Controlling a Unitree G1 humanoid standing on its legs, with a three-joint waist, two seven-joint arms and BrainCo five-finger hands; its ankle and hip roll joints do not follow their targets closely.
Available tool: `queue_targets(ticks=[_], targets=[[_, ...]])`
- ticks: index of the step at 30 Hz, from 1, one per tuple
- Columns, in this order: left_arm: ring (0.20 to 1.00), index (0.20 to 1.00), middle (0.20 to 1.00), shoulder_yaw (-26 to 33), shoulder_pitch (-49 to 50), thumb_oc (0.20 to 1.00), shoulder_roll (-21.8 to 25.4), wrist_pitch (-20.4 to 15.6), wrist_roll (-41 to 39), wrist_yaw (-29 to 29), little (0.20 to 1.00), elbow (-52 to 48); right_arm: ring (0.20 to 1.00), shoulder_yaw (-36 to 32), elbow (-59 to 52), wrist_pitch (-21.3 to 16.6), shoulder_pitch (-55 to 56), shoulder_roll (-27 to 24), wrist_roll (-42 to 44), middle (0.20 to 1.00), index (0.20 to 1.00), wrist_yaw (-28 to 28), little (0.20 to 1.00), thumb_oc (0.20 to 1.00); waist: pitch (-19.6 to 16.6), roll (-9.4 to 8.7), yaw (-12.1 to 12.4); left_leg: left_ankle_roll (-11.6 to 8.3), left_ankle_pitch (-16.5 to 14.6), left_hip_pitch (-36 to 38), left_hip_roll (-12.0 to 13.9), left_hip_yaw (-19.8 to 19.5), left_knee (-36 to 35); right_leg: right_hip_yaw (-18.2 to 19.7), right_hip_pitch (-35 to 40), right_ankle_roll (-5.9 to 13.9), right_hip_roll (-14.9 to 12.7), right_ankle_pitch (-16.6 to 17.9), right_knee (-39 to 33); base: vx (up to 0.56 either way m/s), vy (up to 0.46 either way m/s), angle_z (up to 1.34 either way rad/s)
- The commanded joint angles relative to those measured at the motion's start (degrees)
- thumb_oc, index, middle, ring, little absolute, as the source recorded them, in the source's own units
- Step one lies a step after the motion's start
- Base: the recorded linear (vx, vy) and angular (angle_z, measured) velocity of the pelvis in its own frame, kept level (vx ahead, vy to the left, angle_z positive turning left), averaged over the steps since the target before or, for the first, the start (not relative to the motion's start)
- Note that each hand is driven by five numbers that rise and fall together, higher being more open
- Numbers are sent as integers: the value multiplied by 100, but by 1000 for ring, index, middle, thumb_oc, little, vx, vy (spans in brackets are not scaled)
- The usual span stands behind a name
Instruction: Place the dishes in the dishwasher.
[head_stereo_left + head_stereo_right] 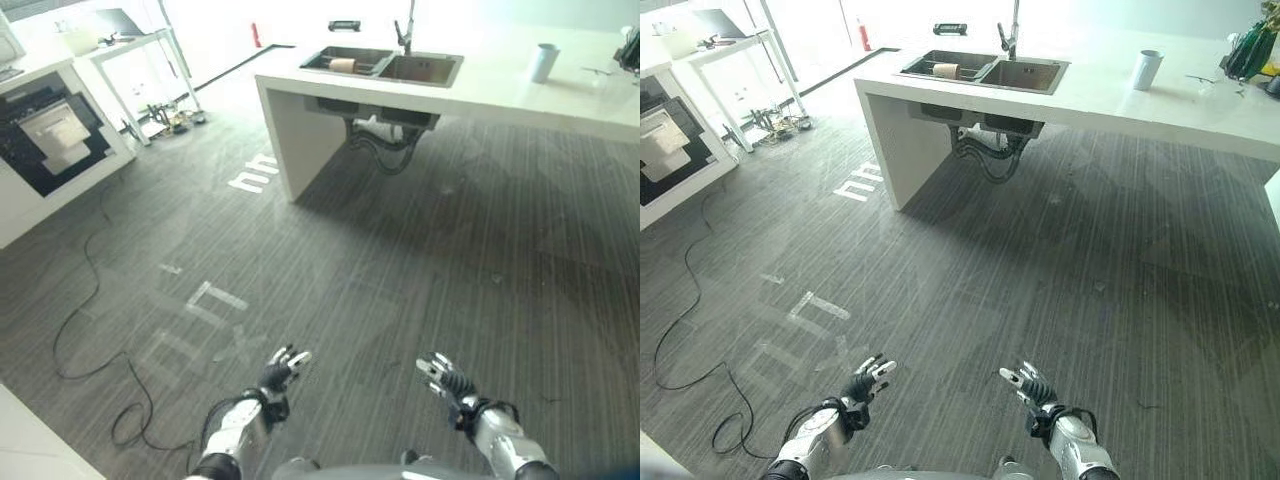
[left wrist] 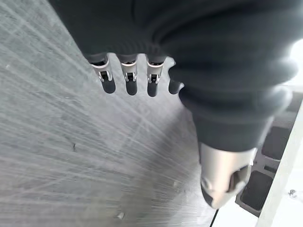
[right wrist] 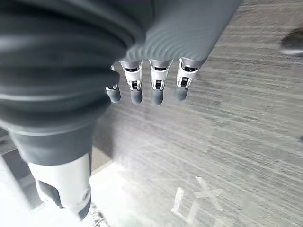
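Observation:
My left hand (image 1: 277,375) and right hand (image 1: 441,377) hang low over the grey floor, fingers straight and holding nothing. In the wrist views the left hand's fingers (image 2: 128,78) and the right hand's fingers (image 3: 156,87) point out over bare floor. Far ahead stands a white counter (image 1: 520,85) with a double sink (image 1: 380,65); a brownish dish (image 1: 342,65) lies in its left basin. A pale cup (image 1: 544,62) stands on the counter to the right. An open dark appliance with a white rack (image 1: 55,135) sits at the far left.
A faucet (image 1: 405,35) rises behind the sink. Pipes (image 1: 385,140) hang under the counter. White markings (image 1: 200,310) are painted on the floor. A white table (image 1: 130,50) with clutter beneath stands at the back left. Dark items (image 1: 630,50) sit at the counter's far right.

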Motion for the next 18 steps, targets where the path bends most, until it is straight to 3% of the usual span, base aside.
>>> queue_targets(ticks=[1, 3, 4, 5, 6, 7, 8, 9, 10, 11, 12, 13, 16, 17, 18], targets=[[1000, 1000, 1000, 126, -216, 1000, 211, -241, -264, 84, 1000, -338, 1000, -23, -339, -252, -327, -68, -47, 1000, 1000, -55, 1000, 1000, 191, -341, 8, -362, -481, -413, 391, -206, 1547, 309, 474, 440, -205, -463, -290, 83, -186, -7], [1000, 1000, 1000, 165, -141, 1000, 295, -287, -276, -7, 1000, -555, 1000, -94, -465, -234, -281, -136, -60, 1000, 1000, -22, 1000, 1000, 245, -306, 38, -413, 98, -805, 530, -164, 1675, 340, 473, 352, -99, -411, -307, 61, -126, -11], [1000, 1000, 1000, 165, -141, 1000, 295, -287, -276, -7, 1000, -555, 1000, -94, -465, -234, -281, -136, -60, 1000, 1000, -22, 1000, 1000, 245, -306, 38, -413, 98, -805, 530, -164, 1675, 340, 473, 352, -99, -411, -307, 149, -4, -7], [1000, 1000, 1000, 157, -90, 1000, 340, -338, -301, -48, 1000, -685, 1000, -135, -531, -227, -260, -148, -30, 1000, 1000, 0, 1000, 1000, 273, -258, 50, -441, 301, -859, 595, -140, 1457, 344, 501, 352, -61, -436, -268, 225, 42, -11], [1000, 1000, 1000, 115, -33, 1000, 376, -376, -358, -28, 1000, -834, 1000, -174, -612, -221, -214, -152, -51, 1000, 1000, 23, 1000, 1000, 294, -211, 45, -552, 363, -803, 673, -210, 1236, 337, 611, 388, -34, -541, -245, 452, 225, -10], [1000, 1000, 1000, 26, 109, 1000, 444, -427, -423, 86, 1000, -1245, 1000, -253, -1041, -120, 5, -187, -116, 1000, 1000, -55, 1000, 1000, 301, -85, 44, -700, 1282, -787, 1030, -194, 209, 260, 627, 389, -38, -445, -246, 601, 362, -19], [1000, 1000, 1000, 42, 185, 1000, 459, -501, -414, -1, 1000, -1340, 1000, -315, -1202, -103, 152, -254, -118, 1000, 1000, -87, 1000, 1000, 326, -58, -8, -924, 1586, -746, 1304, -254, -134, 244, 655, 457, -155, -518, -139, 519, 403, -12], [1000, 1000, 1000, 43, 197, 1000, 453, -555, -389, -39, 1000, -1353, 1000, -324, -1230, -118, 183, -267, -116, 1000, 1000, -100, 1000, 1000, 339, -38, -23, -940, 1660, -772, 1434, -223, -202, 226, 607, 468, -200, -504, -71, 400, 305, -16], [1000, 1000, 1000, 33, 216, 1000, 458, -648, -375, -76, 1000, -1360, 1000, -323, -1248, -143, 216, -287, -111, 1000, 1000, -107, 1000, 1000, 358, -15, -59, -959, 1677, -759, 1554, -144, -228, 173, 548, 480, -261, -556, 95, 419, 323, -11], [1000, 1000, 1000, 17, 212, 1000, 490, -770, -385, -78, 1000, -1379, 1000, -271, -1200, -207, 192, -282, -100, 1000, 1000, -162, 1000, 1000, 393, -7, -84, -896, 1477, -594, 1568, 114, -263, 13, 450, 497, -413, -750, 578, 494, 333, 1], [1000, 1000, 1000, 23, 199, 1000, 509, -725, -379, -57, 1000, -1429, 1000, -250, -1181, -167, 161, -271, -38, 1000, 1000, -236, 1000, 1000, 401, 6, -39, -845, 1370, -584, 1457, 66, -253, 24, 416, 501, -447, -879, 816, 766, 419, 12], [1000, 1000, 1000, 111, 181, 1000, 569, -628, -411, -405, 1000, -1500, 1000, -309, -1202, -107, 202, -197, 113, 1000, 1000, -261, 1000, 1000, 381, 24, 88, -666, 1082, -637, 1124, -155, -222, 98, 411, 496, -421, -1297, 1393, 739, 374, 14], [1000, 1000, 1000, 65, 63, 1000, 672, -577, -220, -733, 1000, -1478, 1000, -425, -1332, -190, 361, -116, 162, 1000, 1000, -274, 1000, 1000, 287, 11, 89, -431, 906, -548, 678, -222, -441, 267, 328, 615, -430, -1685, 2126, 551, 343, 18], [1000, 1000, 1000, -31, -45, 1000, 704, -574, -202, -820, 1000, -1457, 1000, -491, -1525, -202, 463, 6, 117, 1000, 1000, -316, 1000, 1000, 214, -49, 32, -161, 710, -531, 277, -251, -624, 464, 109, 950, -562, -1527, 3116, 499, 399, 38], [1000, 1000, 1000, -50, -45, 1000, 725, -525, -357, -911, 1000, -1484, 1000, -485, -1636, -177, 523, 54, 112, 1000, 1000, -325, 1000, 1000, 189, -102, 7, -35, 596, -519, 107, -238, -695, 562, -64, 1119, -615, -1343, 3565, 448, 381, 39]])
